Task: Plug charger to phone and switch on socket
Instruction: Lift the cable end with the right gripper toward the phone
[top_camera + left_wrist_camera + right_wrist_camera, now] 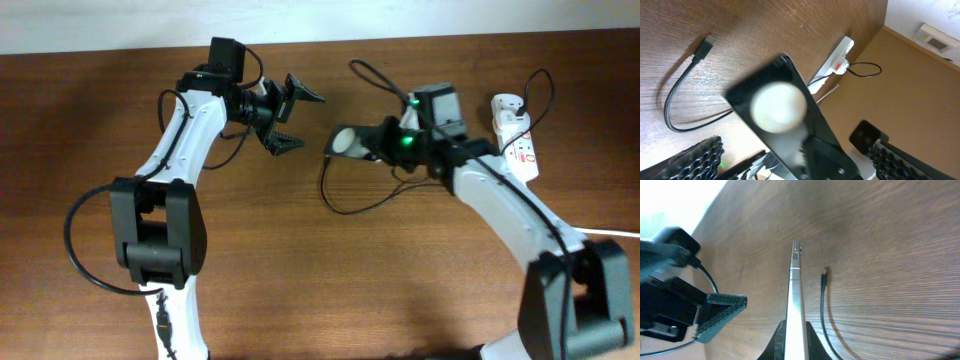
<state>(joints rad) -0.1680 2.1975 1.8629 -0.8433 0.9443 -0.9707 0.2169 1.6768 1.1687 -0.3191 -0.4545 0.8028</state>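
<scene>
Overhead: right tool [372, 142] pinches the phone [349, 140] on edge, likely presenting its port; left tool [288, 118] spread beside the phone, charger [350, 211] unheld.

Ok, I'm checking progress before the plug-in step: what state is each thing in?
phone: held above the table by the right gripper, no cable in it.
charger: connector tip loose on the table, adapter end at the socket.
socket: on the table, switch position unclear.
left gripper: open, empty.
right gripper: shut on the phone.
</scene>
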